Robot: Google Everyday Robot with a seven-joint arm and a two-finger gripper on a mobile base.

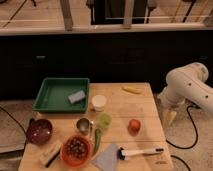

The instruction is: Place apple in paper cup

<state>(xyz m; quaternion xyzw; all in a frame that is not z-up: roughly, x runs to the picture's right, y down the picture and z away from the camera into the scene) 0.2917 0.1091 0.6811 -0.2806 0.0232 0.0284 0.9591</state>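
The apple, small, round and red-orange, lies on the wooden table right of centre. The paper cup, short and white, stands upright near the table's middle, up and to the left of the apple, beside the green tray. My white arm hangs off the table's right side. My gripper points down just past the right edge, to the right of the apple and apart from it. It holds nothing that I can see.
A green tray with a grey sponge is at the back left. A light green cup, a metal cup, a purple bowl, an orange bowl, a white-handled brush, a cloth and a yellow piece are on the table.
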